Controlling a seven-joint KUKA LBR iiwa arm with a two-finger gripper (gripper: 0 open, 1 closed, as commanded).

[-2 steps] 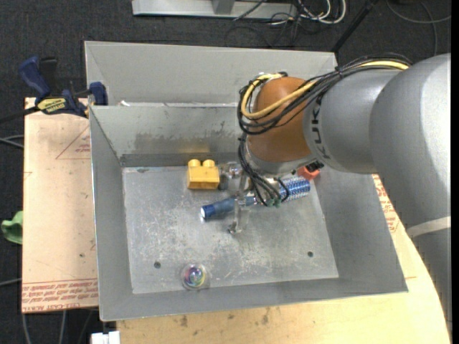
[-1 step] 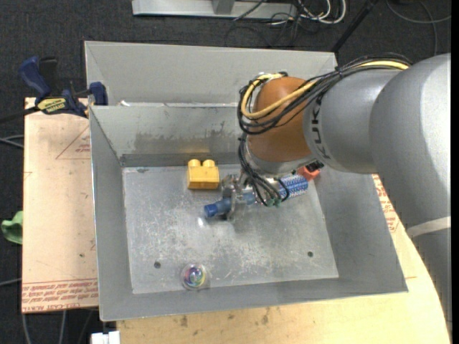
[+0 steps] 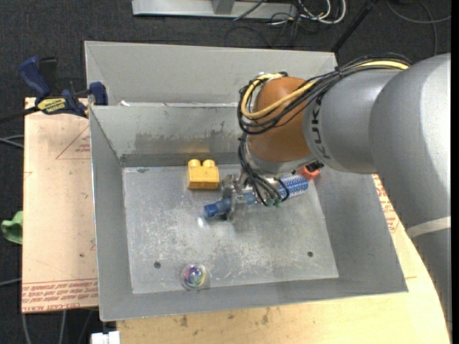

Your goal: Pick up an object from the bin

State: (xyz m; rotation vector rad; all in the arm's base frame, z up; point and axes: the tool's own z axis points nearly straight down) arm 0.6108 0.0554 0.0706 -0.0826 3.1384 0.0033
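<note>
The gripper (image 3: 232, 205) sits low in the middle of the bin (image 3: 107, 206), and I cannot tell whether its jaws are apart or together, with a small blue piece (image 3: 213, 210) touching its tip on the left, a yellow block (image 3: 203, 174) just behind it by the back wall, and open floor in front as far as a clear ball (image 3: 193, 276) near the front rim.

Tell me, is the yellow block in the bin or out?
In. The yellow block sits on the bin floor, near the back wall.

Claw (image 3: 231, 200) beside blue piece (image 3: 213, 210), near yellow brick (image 3: 203, 174)
</note>
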